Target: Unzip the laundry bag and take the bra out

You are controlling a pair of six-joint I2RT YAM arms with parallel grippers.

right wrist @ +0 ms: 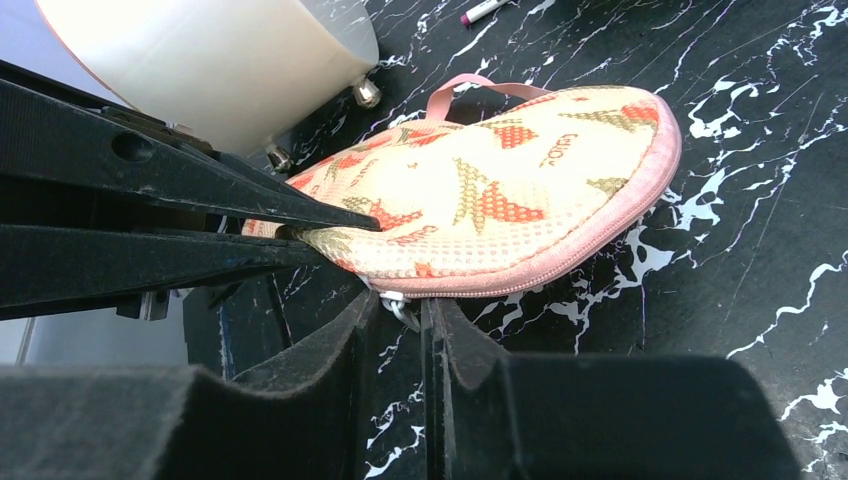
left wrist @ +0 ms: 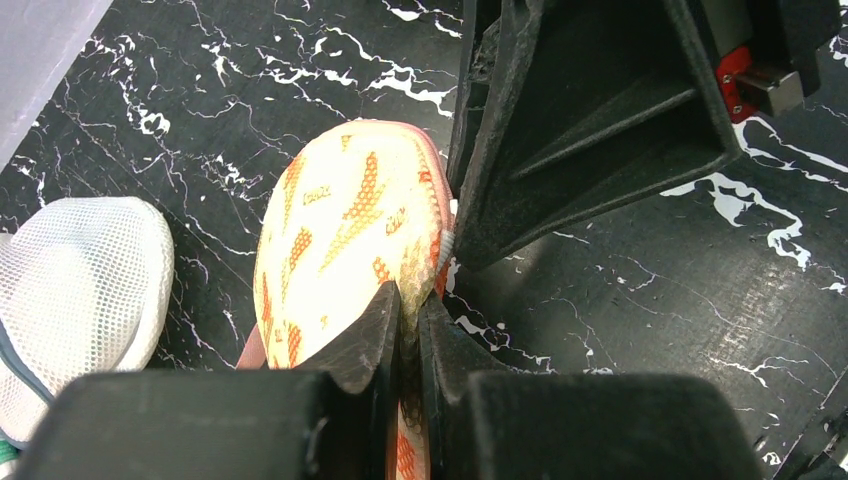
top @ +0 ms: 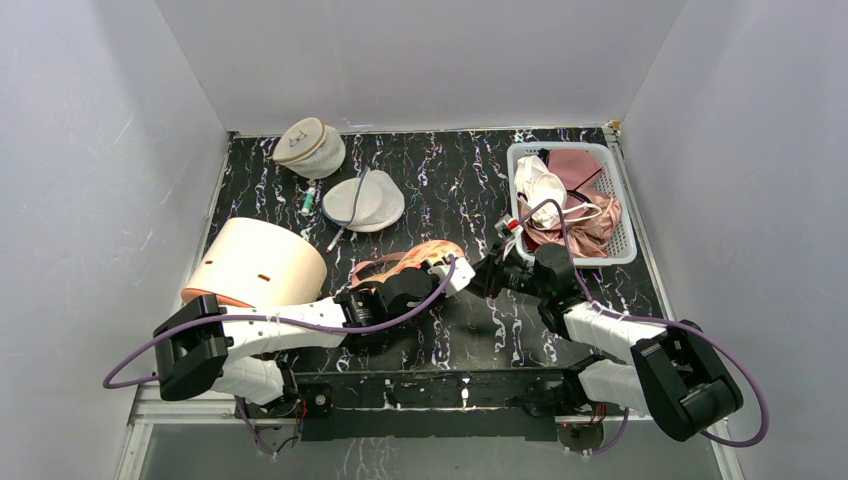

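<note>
Left gripper (left wrist: 410, 302) pressed tight on the edge of the laundry bag (left wrist: 340, 220); right gripper (right wrist: 402, 303) at its zip.
The right fingers stand a narrow gap apart with the small zip pull (right wrist: 404, 316) between them; whether they clamp it cannot be told. The bag is held up above the middle of the black marbled table (top: 470, 190), with plain white walls (top: 420, 60) around.

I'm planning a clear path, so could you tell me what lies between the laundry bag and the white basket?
In the top view, the right hand lies between the laundry bag and the basket.
</note>
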